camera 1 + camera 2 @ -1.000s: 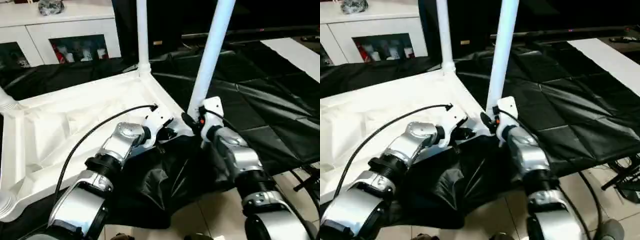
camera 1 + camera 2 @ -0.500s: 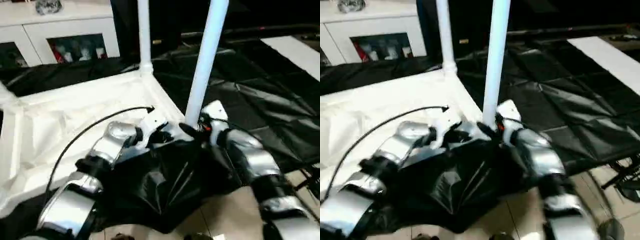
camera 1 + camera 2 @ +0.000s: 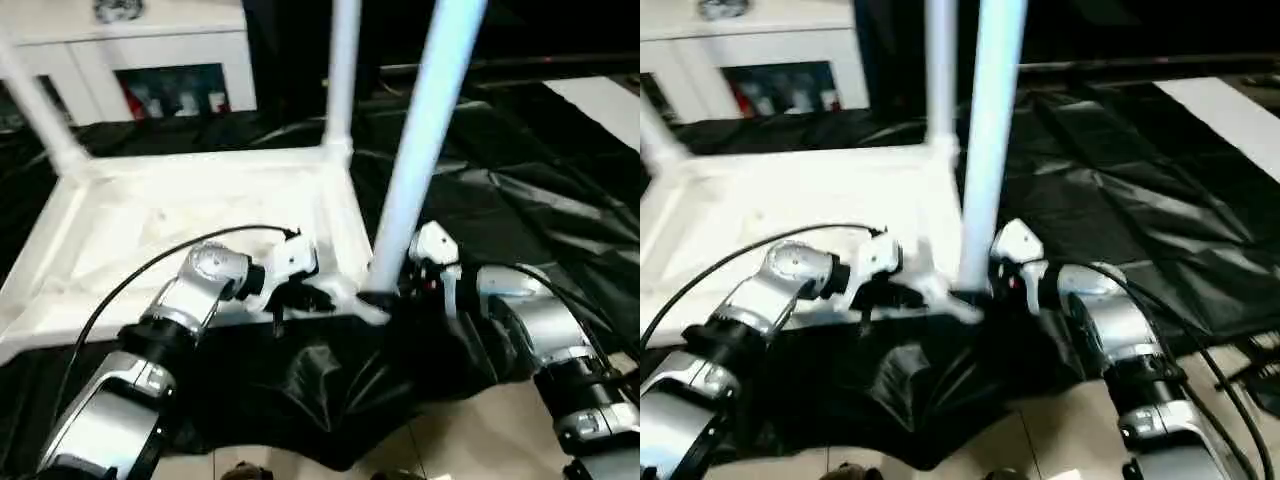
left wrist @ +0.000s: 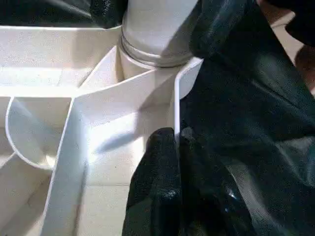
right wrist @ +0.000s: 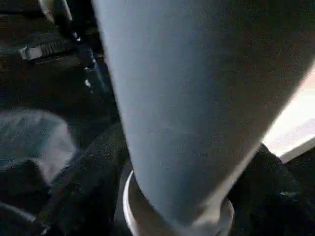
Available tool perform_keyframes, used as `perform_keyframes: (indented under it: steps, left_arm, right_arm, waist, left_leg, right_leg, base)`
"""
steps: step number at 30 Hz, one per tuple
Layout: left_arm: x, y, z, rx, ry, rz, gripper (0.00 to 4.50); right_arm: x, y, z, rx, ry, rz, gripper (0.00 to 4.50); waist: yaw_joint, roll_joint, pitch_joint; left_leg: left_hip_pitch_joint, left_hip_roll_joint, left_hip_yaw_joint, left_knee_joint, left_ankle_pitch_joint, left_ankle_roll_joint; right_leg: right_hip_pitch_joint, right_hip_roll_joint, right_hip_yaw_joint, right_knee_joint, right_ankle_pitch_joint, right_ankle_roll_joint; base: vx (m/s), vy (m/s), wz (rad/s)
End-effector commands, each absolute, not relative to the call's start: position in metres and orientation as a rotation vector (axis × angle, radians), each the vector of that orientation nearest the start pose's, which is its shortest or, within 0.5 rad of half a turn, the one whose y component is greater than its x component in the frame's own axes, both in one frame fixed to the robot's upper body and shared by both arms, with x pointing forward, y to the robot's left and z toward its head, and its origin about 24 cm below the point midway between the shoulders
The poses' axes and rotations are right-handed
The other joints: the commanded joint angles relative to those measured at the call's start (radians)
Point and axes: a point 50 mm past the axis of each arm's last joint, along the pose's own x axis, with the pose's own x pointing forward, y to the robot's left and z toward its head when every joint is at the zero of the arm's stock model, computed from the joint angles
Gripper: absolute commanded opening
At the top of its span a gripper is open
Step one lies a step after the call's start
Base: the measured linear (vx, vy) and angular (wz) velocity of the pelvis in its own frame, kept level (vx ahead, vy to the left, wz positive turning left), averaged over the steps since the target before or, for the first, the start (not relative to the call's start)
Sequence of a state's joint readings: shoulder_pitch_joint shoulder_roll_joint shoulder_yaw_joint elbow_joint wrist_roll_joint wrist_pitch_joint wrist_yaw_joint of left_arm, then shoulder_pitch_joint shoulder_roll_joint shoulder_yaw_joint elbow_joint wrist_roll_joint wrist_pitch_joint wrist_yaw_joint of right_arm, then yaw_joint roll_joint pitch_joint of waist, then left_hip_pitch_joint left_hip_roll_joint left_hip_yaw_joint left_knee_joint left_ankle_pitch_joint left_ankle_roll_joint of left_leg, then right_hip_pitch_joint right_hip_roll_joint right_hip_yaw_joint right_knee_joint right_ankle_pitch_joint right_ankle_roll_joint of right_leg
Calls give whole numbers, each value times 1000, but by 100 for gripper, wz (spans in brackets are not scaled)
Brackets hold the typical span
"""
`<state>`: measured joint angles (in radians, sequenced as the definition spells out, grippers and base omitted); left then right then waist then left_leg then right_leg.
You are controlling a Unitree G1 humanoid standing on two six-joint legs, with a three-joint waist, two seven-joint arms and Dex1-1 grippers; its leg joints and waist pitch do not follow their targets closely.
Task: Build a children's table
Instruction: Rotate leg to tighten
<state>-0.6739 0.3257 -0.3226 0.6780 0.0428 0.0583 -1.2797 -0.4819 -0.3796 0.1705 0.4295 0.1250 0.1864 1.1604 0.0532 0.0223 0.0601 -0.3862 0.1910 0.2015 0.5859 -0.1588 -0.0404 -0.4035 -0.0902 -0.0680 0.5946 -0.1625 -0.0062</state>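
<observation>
The white ribbed plastic rectangular tabletop (image 3: 190, 215) lies upside down on black sheeting (image 3: 520, 200), the left gripper (image 4: 172, 142) pinching its rim beside the near corner socket, probably steadying it, while the right gripper (image 3: 400, 290) clasps the long white tapered leg (image 3: 420, 150) seated there.

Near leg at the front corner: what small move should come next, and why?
Probably a gentle push or twist of the near leg further into its corner socket with the right gripper. It stands upright in the tabletop, whose rim the left gripper pinches, but a ring shows above the socket.
</observation>
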Motion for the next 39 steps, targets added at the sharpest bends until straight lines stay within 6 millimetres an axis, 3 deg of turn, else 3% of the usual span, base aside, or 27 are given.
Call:
perform_keyframes:
  steps: [1, 3, 7, 12, 15, 16, 19, 22, 25, 28, 29, 36, 39]
  left_arm:
    - [321, 111, 61, 465, 442, -1488, 0]
    - [320, 112, 61, 464, 443, -1489, 0]
    - [320, 112, 61, 463, 441, -1486, 0]
    - [330, 105, 63, 444, 412, -1363, 0]
    - [343, 98, 65, 405, 394, -1206, 0]
    - [343, 98, 65, 405, 394, -1206, 0]
    - [359, 83, 72, 310, 358, -998, 0]
    - [363, 77, 74, 289, 344, -945, 0]
    - [367, 68, 77, 271, 328, -880, 0]
    - [364, 58, 76, 292, 306, -895, 0]
    - [362, 55, 75, 308, 298, -917, 0]
    - [358, 53, 72, 311, 296, -961, 0]
    - [357, 54, 71, 349, 284, -993, 0]
  right_arm:
    - [302, -143, 59, -203, 353, 1270, 274]
    - [302, -142, 58, -194, 349, 1267, 274]
    - [302, -138, 58, -175, 346, 1268, 226]
    - [305, -132, 54, -113, 328, 1202, 209]
    - [317, -126, 46, -84, 338, 1015, 203]
    - [317, -126, 46, -84, 338, 1015, 201]
    - [330, -111, 33, -34, 357, 779, 200]
    - [335, -105, 31, 9, 358, 704, 199]
    - [341, -94, 31, 64, 357, 610, 199]
    - [343, -81, 34, 79, 330, 605, 199]
    - [344, -78, 35, 86, 321, 613, 255]
    - [346, -79, 38, 95, 306, 636, 314]
    - [341, -95, 42, -12, 287, 714, 323]
  waist:
    - [-1, -7, -69]
    - [-1, -9, -69]
    - [0, -10, -72]
    - [-3, -10, -70]
    - [-7, -13, -67]
    - [-13, -11, -66]
    - [-28, -10, -66]
    - [-31, -12, -68]
    - [-34, -10, -71]
    - [-33, -10, -73]
    - [-33, -12, -75]
    - [-32, -10, -75]
    - [-30, -11, -73]
  left_leg:
    - [26, 45, -20, -69, -313, 34]
    - [26, 43, -21, -69, -318, 28]
    - [26, 43, -21, -68, -297, 30]
    - [25, 42, -21, -68, -303, 27]
    - [28, 39, -22, -67, -320, 16]
    - [30, 36, -25, -68, -341, 2]
    - [29, 34, -29, -67, -361, -11]
    - [24, 32, -29, -68, -352, 1]
    - [28, 32, -27, -66, -344, 9]
    - [22, 32, -24, -64, -314, 25]
    - [20, 32, -24, -64, -303, 32]
    - [20, 33, -21, -64, -274, 50]
    - [21, 33, -23, -65, -294, 48]
  right_leg:
    - [38, -56, 41, -77, -325, -229]
    - [38, -57, 42, -79, -347, -219]
    - [39, -56, 42, -78, -332, -216]
    - [38, -57, 41, -80, -350, -212]
    - [33, -58, 41, -86, -399, -198]
    - [30, -57, 38, -90, -439, -190]
    - [28, -58, 36, -94, -471, -174]
    - [34, -58, 34, -97, -456, -167]
    - [30, -55, 36, -95, -408, -184]
    - [35, -56, 38, -89, -346, -201]
    - [38, -56, 37, -87, -329, -206]
    - [43, -55, 37, -80, -276, -224]
    - [43, -54, 35, -86, -316, -213]
  base:
    - [0, 0, 0]
    - [0, 0, 0]
    - [0, 0, 0]
    - [0, 0, 0]
    - [0, 0, 0]
    - [0, 0, 0]
    - [0, 0, 0]
    - [0, 0, 0]
    - [0, 0, 0]
    - [0, 0, 0]
    - [0, 0, 0]
    - [0, 0, 0]
    - [0, 0, 0]
